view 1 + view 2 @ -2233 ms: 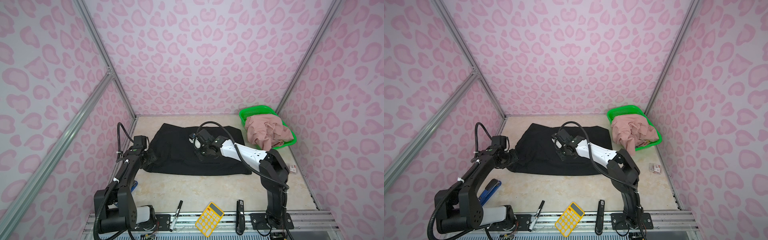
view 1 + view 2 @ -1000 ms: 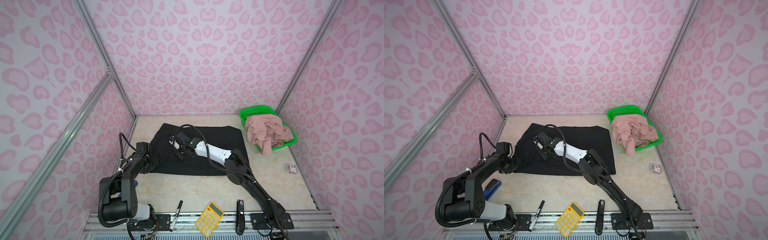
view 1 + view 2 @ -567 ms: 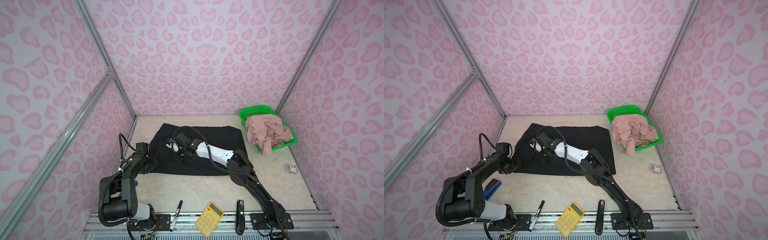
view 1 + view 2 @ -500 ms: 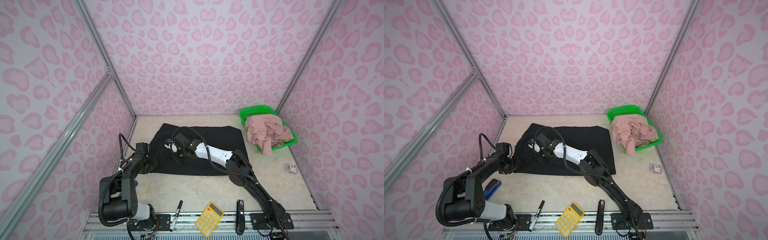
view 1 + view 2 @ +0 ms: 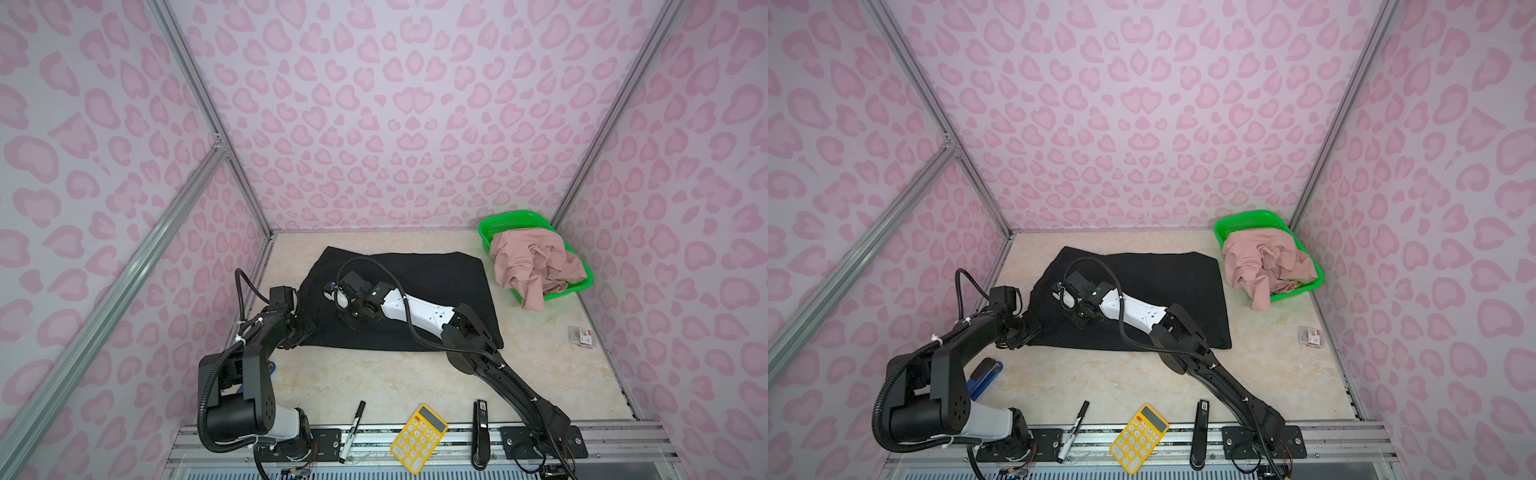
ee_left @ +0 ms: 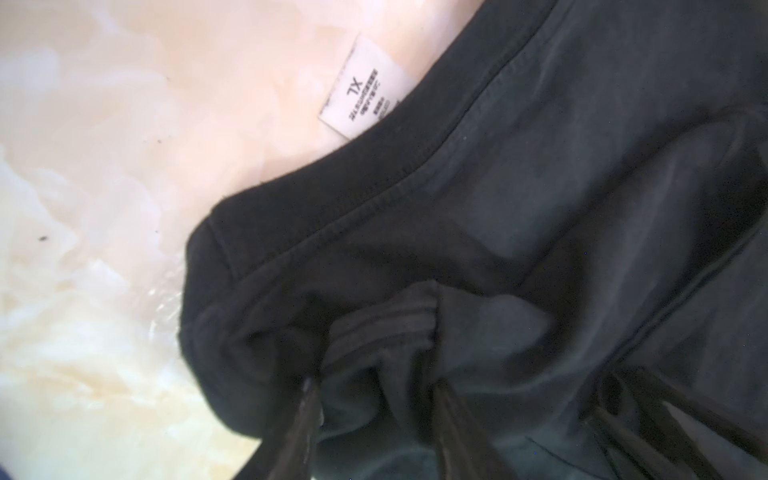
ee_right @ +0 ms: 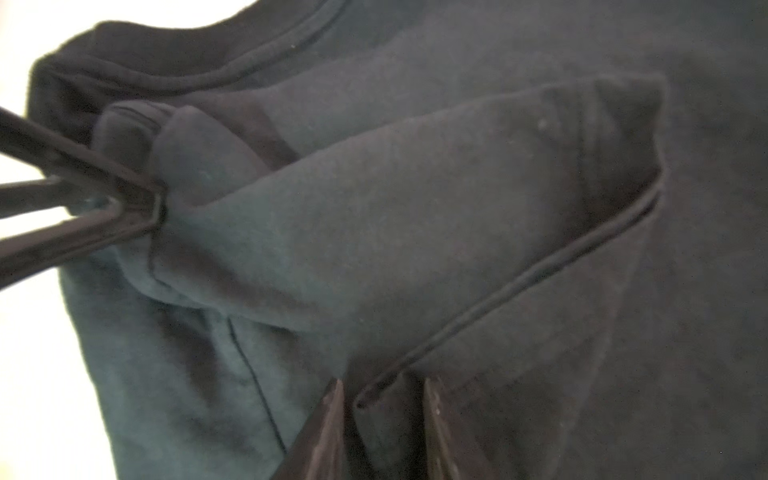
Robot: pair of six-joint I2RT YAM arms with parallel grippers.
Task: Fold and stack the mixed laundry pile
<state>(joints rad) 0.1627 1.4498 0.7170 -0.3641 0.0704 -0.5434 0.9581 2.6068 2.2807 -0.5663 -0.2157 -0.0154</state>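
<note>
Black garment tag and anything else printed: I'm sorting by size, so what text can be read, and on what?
"XL": on the white tag at the neckline of the black garment.
Tag's smaller print: blurred, unreadable.
Calculator keys, marker, small packet: too small to read.

A large black garment (image 5: 436, 286) lies spread flat, seemingly folded double, toward the counter's (image 5: 374, 374) back left, with a white size label (image 6: 361, 85) at its collar. A dusty-pink garment (image 5: 532, 262) sits crumpled in the green basket (image 5: 511, 216) in the back right corner, spilling over its front rim.

Black garment (image 5: 440, 278), green basket (image 5: 505, 220) on table (image 5: 374, 378)
</note>
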